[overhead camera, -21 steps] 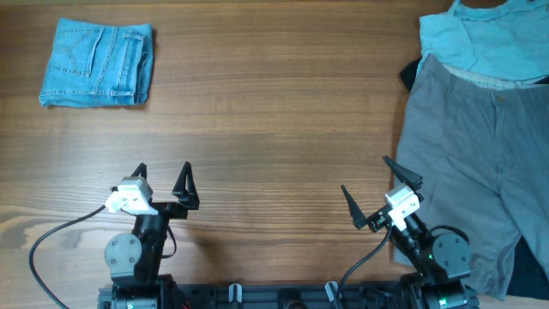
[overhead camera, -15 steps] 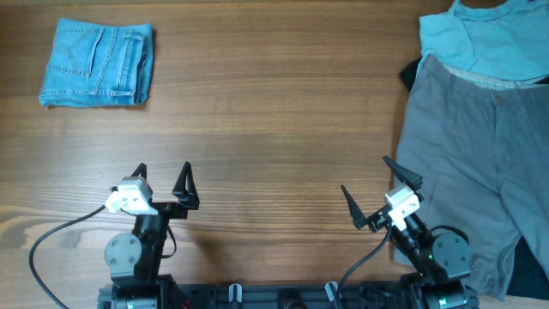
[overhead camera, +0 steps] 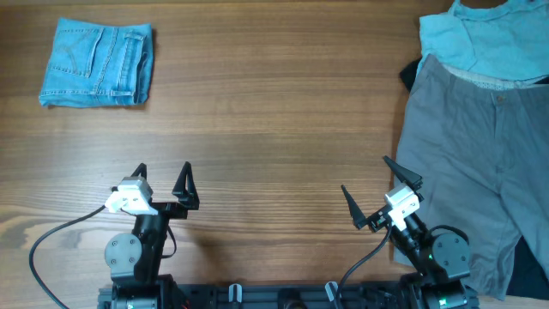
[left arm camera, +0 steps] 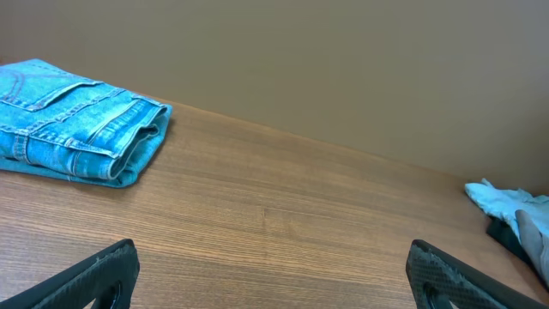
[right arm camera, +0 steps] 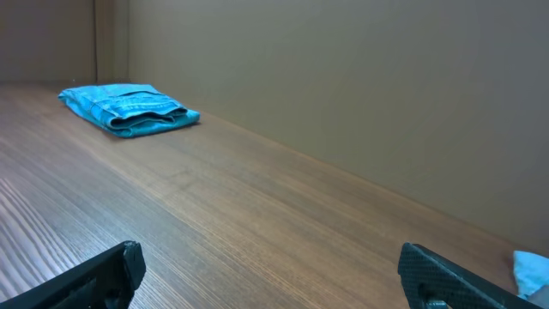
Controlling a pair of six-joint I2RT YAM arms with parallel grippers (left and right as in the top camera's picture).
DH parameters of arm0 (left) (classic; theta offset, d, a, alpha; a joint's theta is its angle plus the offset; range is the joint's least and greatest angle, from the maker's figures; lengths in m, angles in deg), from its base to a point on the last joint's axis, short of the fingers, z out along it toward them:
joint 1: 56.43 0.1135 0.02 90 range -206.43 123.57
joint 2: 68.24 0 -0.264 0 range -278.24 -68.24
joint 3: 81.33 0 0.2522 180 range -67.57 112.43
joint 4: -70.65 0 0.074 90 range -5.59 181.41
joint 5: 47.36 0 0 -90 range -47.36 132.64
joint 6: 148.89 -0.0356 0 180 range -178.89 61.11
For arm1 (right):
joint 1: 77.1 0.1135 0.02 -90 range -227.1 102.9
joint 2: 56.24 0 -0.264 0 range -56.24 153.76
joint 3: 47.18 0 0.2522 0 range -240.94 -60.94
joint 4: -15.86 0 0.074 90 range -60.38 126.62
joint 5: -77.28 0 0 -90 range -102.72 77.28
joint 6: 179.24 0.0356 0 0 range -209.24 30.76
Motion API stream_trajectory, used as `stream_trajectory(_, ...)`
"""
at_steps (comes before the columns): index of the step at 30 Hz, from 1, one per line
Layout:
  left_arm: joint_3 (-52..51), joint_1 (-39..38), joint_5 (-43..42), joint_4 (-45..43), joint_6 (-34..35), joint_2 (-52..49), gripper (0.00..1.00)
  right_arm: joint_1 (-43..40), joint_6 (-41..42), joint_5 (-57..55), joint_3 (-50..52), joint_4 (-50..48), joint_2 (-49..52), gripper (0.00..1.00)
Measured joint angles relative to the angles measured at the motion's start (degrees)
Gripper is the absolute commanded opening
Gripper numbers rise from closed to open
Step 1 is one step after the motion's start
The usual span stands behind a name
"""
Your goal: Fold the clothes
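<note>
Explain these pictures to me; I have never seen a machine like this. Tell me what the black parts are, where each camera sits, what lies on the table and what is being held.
Two small robot arms sit at the near edge of a wooden table. The overhead view looks straight down. In it the left gripper and the right gripper each end in two black fingers, spread open and holding nothing.

The other two views come from cameras on the wrists, so the black wedges in their bottom corners are each arm's own fingers.

On the table, far left, lies a folded blue denim garment. At the right is an unfolded pile. It holds grey-khaki shorts, a light blue garment overlapping their waistband, and dark cloth peeking out beneath.
</note>
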Motion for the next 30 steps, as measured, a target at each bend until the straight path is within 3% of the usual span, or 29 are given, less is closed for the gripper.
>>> stream_trajectory(30,0.00,0.00,-0.20,0.00,0.85,0.00,1.00,0.00,-0.02,-0.02,0.00,-0.02,0.00,1.00)
